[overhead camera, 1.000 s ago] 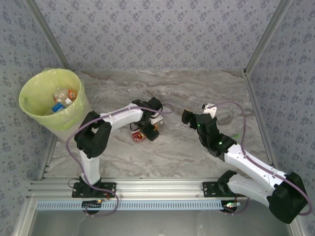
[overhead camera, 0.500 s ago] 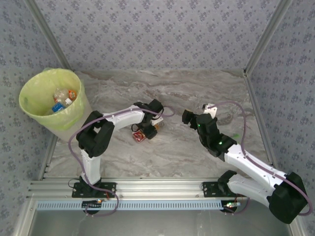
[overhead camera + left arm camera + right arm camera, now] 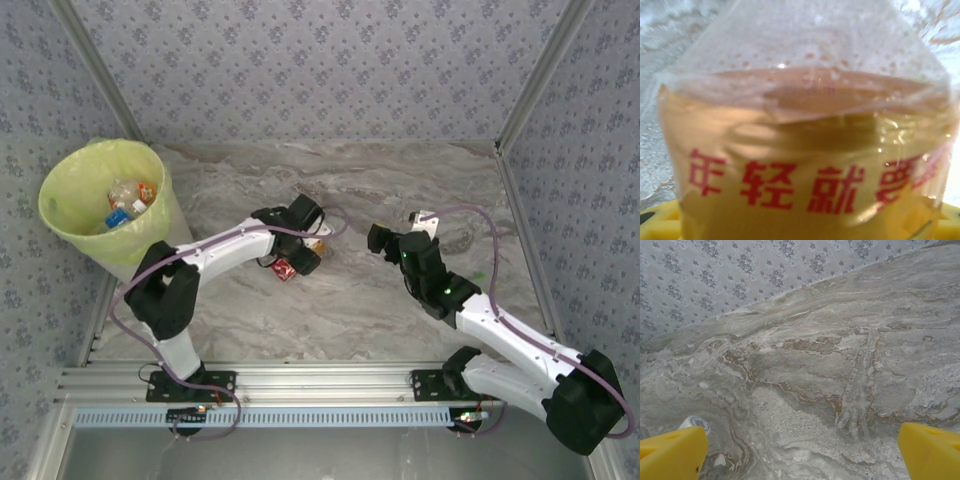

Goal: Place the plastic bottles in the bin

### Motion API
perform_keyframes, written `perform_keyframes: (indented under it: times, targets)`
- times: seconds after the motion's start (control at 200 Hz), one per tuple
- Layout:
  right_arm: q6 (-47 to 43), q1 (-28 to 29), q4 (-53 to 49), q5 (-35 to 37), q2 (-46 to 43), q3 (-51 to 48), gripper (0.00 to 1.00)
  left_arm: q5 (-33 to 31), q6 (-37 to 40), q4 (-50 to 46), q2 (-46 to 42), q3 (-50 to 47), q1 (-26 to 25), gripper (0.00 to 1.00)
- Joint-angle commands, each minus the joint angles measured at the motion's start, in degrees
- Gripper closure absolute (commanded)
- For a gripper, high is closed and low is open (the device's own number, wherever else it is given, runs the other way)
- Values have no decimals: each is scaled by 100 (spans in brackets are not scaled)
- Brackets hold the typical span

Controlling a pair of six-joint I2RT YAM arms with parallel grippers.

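The pick-up step is judged to be in hand: an orange-labelled bottle (image 3: pixel 805 165) is clasped in the left claw (image 3: pixel 294 261) at mid-worktop (image 3: pixel 350 310). The right claw (image 3: pixel 800 450) is held wide and empty. Next, the bottle is to be carried left to the bin (image 3: pixel 135 250) and released above it.

Bottles (image 3: pixel 128 200) inside bin (image 3: pixel 150 242), far left

Clear bottle (image 3: pixel 805 150) v. close to lens, amber label w/ red Chinese chars. Yellow fingertips (image 3: pixel 657 225) at bottom corners, prob. touching it. Marble table (image 3: pixel 665 35) behind.
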Motion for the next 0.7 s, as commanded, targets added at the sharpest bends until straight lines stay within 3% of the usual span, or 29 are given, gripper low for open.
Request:
perform_keyframes:
  times: [0.0, 0.375, 0.695]
  targets:
    - [-176, -19, 284, -211, 19, -50, 0, 297, -121, 225, -440, -20, 91, 47]
    - [-414, 23, 671, -535, 357, 135, 0, 774, -661, 973, -1764, -254, 565, 50]
    - [-444, 55, 925, -628, 748, 390, 0, 149, -995, 1247, -2773, -97, 843, 51]
